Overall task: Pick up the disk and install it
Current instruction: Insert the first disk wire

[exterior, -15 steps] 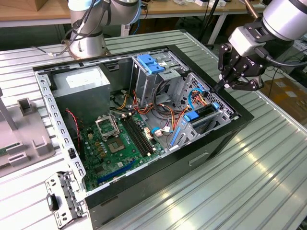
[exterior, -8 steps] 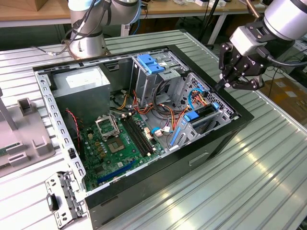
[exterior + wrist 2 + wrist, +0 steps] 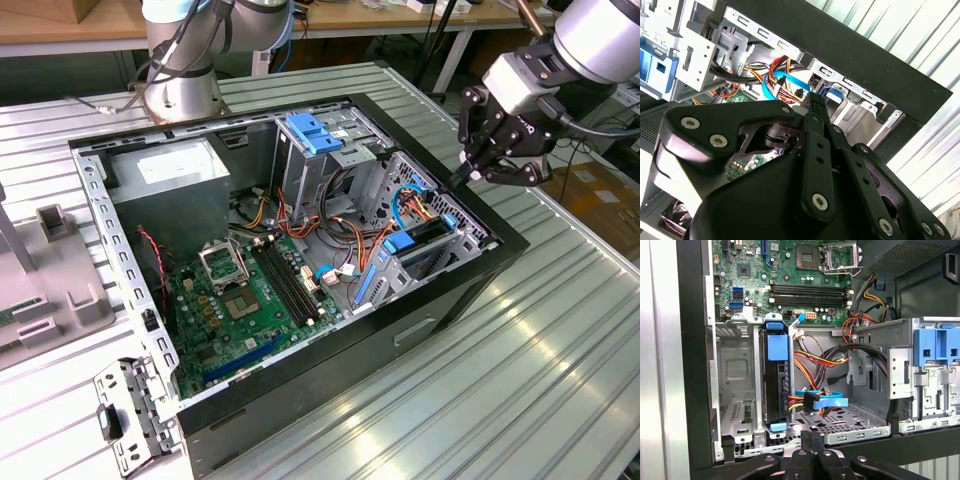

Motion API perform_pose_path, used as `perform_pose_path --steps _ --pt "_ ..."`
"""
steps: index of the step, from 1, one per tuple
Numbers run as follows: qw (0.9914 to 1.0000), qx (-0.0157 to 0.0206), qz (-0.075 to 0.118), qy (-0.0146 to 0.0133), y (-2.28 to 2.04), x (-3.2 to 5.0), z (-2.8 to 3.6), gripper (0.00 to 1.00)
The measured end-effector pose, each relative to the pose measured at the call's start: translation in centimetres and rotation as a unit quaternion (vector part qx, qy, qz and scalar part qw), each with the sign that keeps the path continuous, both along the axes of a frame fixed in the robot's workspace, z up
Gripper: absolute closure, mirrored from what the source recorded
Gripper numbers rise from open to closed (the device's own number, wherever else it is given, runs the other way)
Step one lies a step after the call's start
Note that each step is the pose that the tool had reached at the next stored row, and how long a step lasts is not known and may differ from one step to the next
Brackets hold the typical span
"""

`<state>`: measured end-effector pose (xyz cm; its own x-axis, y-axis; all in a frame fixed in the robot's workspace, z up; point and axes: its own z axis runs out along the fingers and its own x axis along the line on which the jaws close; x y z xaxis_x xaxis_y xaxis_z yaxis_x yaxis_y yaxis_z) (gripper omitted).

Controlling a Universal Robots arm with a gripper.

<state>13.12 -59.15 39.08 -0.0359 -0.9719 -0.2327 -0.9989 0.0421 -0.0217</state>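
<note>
Hanging just above the outer wall of the case point(image 3: 300, 400), jaws pressed together with nothing between them, so empty-handed by the look of both wrist views. Just below and inward of the jaws, the disk point(image 3: 776, 385), standing on edge in a slot of the bay point(image 3: 735, 370), with blue rails point(image 3: 777, 346) capping its ends. Upright like that, presumably, for sliding in edgewise so the rails catch on the slot's guides. Seated by the look of it, though no telling whether clicked fully home. Just beside the disk, a little off to one side of the jaws, a blue cable point(image 3: 825, 401) curling loose over the bay's perforated floor; plugged in or not, impossible to say. Well beyond the jaws, past the bay, the motherboard point(image 3: 790, 285) flat against the case bottom. Case laid on its side on the bench point(image 3: 520, 400), open face up, most likely for reaching in from above.
</note>
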Motion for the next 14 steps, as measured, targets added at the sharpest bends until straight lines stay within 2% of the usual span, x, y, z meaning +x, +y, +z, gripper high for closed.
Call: perform_pose_path --steps 7,8,9,10,14 --pt "0.99999 0.0044 0.0 0.0004 0.0 0.24 0.09 0.89" --pt "0.99999 0.0048 0.0 0.0012 0.0 0.36 0.1 0.89" --pt "0.99998 0.0059 0.0 0.0031 -0.04 0.67 0.09 0.89" --pt "0.99997 0.0062 0.0 0.0044 -0.17 0.83 0.06 0.89" --pt "0.99995 0.0072 0.0 0.0063 -0.91 1.03 -0.02 0.89"
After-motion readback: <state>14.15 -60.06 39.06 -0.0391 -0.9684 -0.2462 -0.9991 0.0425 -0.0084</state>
